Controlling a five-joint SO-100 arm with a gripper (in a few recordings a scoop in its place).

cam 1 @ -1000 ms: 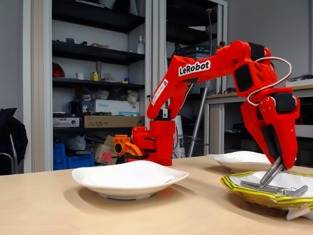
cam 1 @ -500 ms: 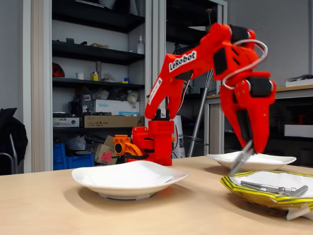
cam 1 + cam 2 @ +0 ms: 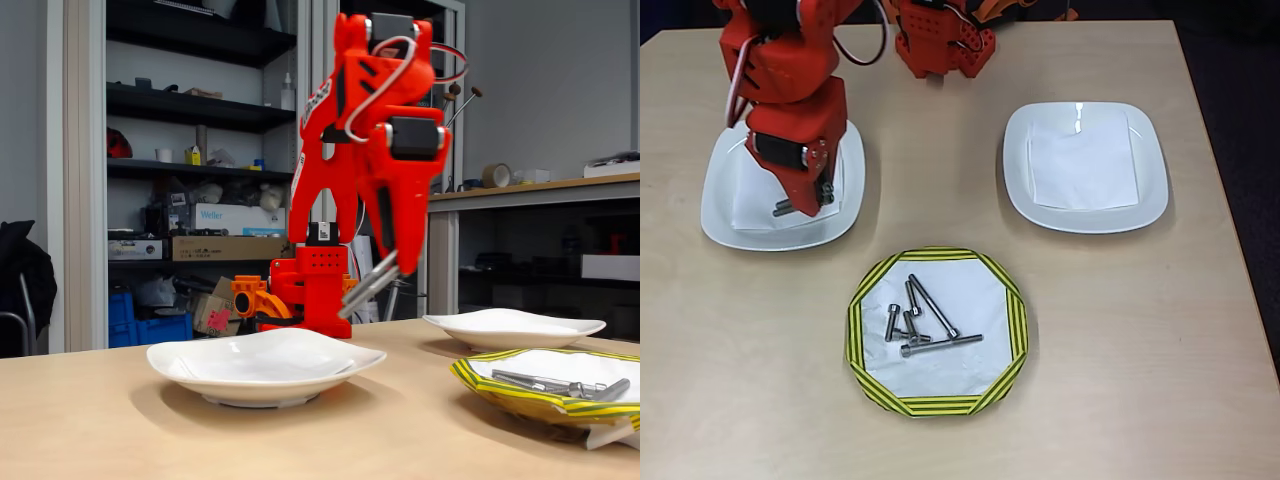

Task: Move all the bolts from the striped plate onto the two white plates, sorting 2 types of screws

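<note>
in the fixed view, the red arm is standing tall behind the table with its wrist turned down, and the gripper (image 3: 362,290) is hanging in the air above the far rim of the nearer white plate (image 3: 265,366). two long slim bolts are clamped close together in its jaws and slanting down to the left. the second white plate (image 3: 513,328) is resting further back on the right, and the striped plate (image 3: 520,395) is sitting in front of it at the right edge, with a few grey bolts (image 3: 560,384) lying flat in its centre. shelves with boxes are filling the background.

in the overhead view, the gripper (image 3: 812,203) is hovering over the left white plate (image 3: 735,220), above the paper square lying in it. its fingers are clamped on two bolts (image 3: 785,209), whose grey ends are sticking out to the left of the fingertips, roughly level; the rest of them is hidden under the red housing. the right white plate (image 3: 1085,165) is holding a paper square (image 3: 1081,160). the striped plate (image 3: 936,331) is lying nearer the camera, between the two white ones, and this view is showing its load plainly: two long slim bolts (image 3: 932,305), one slanting and one lying almost level below it, and a small cluster of short stubby bolts (image 3: 902,324) to their left. the wooden table (image 3: 1140,330) is carrying all three plates, set well apart.
</note>
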